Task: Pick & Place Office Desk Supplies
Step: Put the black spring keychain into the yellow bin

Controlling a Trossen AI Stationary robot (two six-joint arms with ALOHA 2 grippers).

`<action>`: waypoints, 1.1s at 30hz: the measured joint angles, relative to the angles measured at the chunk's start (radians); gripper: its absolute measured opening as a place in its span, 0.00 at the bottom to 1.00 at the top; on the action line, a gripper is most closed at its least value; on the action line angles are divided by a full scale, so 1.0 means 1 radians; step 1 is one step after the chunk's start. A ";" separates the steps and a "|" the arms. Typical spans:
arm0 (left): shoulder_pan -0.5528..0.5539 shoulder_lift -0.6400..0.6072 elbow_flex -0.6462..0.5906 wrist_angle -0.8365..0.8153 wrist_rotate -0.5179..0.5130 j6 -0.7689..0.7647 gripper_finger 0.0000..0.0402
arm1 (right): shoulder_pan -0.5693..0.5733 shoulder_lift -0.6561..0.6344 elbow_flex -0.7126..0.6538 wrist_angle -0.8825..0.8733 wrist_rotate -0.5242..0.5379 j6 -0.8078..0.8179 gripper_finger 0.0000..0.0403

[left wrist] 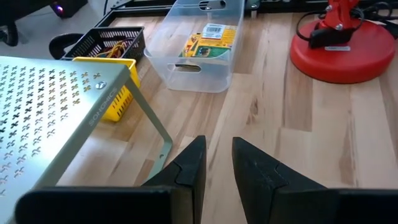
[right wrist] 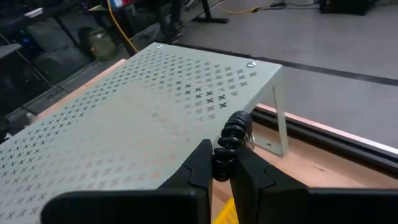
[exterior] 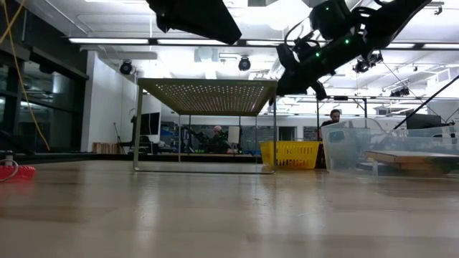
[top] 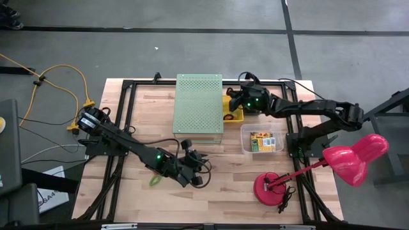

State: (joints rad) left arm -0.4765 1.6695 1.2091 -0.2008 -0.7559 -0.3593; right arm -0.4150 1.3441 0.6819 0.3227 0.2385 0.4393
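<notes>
The right gripper (right wrist: 222, 163) is hanging above the yellow basket (top: 232, 108), which is touching the right-hand side of the pale-green perforated stand (top: 199, 104), and its fingers are pinching a black coiled elastic band (right wrist: 231, 142) between their tips. Just to the right of the stand and a little nearer the front of the table, the clear plastic bin (top: 262, 138) is holding two yellow-and-green crayon boxes (top: 266, 141), while a green elastic loop (top: 155, 180) is lying on the bare wood well in front of the stand's left corner. The left gripper (left wrist: 216, 165) is waiting in front of the stand, near that green loop, with its fingers set a narrow gap apart and nothing between them. The main risk, as I judge it, is that the springy band is being held only at the fingertips, so it could be slipping free or bouncing off the basket's rim or onto the stand if it is released too high or off-centre. The right arm is also working close beside the stand's edge, so a sideways swing could be knocking it.
</notes>
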 joint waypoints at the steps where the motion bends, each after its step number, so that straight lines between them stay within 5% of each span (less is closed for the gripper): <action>1: 0.003 0.000 0.000 0.000 0.000 0.000 0.19 | -0.008 0.000 0.000 0.000 -0.013 0.000 0.06; 21: 0.012 0.000 0.000 0.000 0.000 0.001 0.19 | -0.001 0.005 0.000 -0.321 -0.009 0.052 0.06; 33: 0.009 0.000 0.000 0.000 0.000 0.001 0.19 | 0.005 0.006 -0.030 -0.348 0.059 0.068 0.06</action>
State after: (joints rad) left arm -0.4675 1.6695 1.2087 -0.2011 -0.7557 -0.3587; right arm -0.4103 1.3502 0.6523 -0.0254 0.2973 0.5070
